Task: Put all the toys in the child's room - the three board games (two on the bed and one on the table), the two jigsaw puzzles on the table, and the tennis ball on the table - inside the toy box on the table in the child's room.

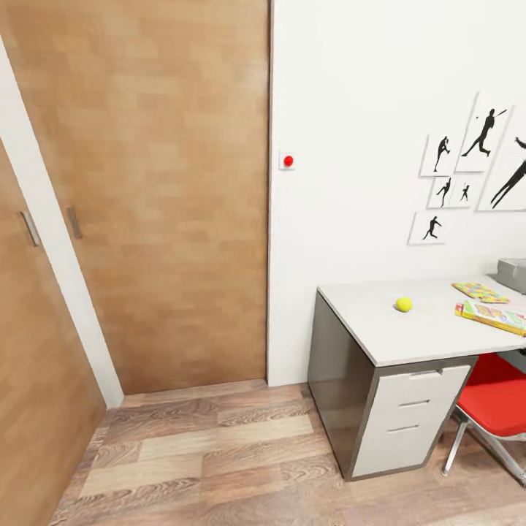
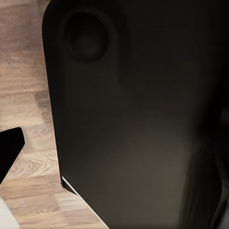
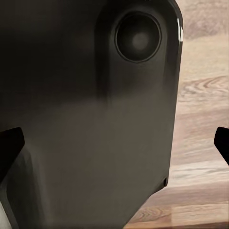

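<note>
In the head view the table (image 1: 380,329) stands at the right against the white wall. On it lie the tennis ball (image 1: 403,304), a multicolour jigsaw puzzle (image 1: 480,292) and, nearer the front edge, a flat printed board game (image 1: 491,316). A corner of the grey toy box (image 1: 513,274) shows at the frame's right edge. The bed is out of view. My left gripper (image 2: 114,152) and right gripper (image 3: 117,143) hang open over the wood floor, each close to a dark part of my own body, holding nothing.
A red chair (image 1: 498,398) is tucked under the table beside its white drawers (image 1: 409,420). Wood sliding doors (image 1: 161,190) cover the left and middle. Black silhouette prints (image 1: 467,168) hang above the table. Plank floor (image 1: 219,453) lies open before me.
</note>
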You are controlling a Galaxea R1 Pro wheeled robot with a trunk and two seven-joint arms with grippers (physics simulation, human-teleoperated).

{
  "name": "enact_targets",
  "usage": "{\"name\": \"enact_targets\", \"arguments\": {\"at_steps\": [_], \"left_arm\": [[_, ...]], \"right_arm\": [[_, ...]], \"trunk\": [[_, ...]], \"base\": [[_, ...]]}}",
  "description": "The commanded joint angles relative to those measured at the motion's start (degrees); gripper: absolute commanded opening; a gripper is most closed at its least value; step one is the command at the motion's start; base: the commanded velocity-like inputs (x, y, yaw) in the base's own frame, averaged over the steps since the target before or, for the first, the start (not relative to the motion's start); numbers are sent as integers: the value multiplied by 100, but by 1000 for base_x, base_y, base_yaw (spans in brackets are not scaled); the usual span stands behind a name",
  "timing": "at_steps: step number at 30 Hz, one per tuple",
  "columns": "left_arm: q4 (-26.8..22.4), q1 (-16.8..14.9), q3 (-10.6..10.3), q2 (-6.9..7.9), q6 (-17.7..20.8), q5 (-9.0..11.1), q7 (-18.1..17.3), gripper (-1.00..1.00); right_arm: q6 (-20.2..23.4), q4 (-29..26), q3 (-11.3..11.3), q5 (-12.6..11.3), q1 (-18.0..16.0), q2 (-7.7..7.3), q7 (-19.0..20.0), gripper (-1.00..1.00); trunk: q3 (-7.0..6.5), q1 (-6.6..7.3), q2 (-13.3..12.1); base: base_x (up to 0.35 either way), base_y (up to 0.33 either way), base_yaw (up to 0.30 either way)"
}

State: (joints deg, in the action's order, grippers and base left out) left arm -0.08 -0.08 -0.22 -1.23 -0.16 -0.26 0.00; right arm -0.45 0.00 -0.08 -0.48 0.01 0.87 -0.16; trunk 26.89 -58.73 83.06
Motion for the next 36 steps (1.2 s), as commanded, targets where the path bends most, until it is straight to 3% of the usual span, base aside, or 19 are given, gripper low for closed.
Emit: {"name": "enact_targets", "arguments": {"at_steps": [1, 15, 22, 36], "left_arm": [[-1, -1, -4, 0, -2, -4, 0, 100], [9, -1, -11, -1, -4, -7, 0, 100], [12, -1, -20, 0, -1, -7, 0, 100], [15, -1, -22, 1, 1, -9, 0, 100]], "right_arm": [[-5, 0, -1, -5, -1, 1, -2, 100], [-8, 0, -1, -5, -1, -7, -2, 100], [-8, 0, -1, -3, -1, -8, -2, 100], [-11, 0, 10, 15, -1, 7, -2, 100]], "trunk": [[4, 0, 2], [4, 0, 2], [-122, 154, -279], [-373, 461, -840]], "base": [[0, 0, -284], [0, 0, -284], [0, 0, -166], [0, 0, -20]]}}
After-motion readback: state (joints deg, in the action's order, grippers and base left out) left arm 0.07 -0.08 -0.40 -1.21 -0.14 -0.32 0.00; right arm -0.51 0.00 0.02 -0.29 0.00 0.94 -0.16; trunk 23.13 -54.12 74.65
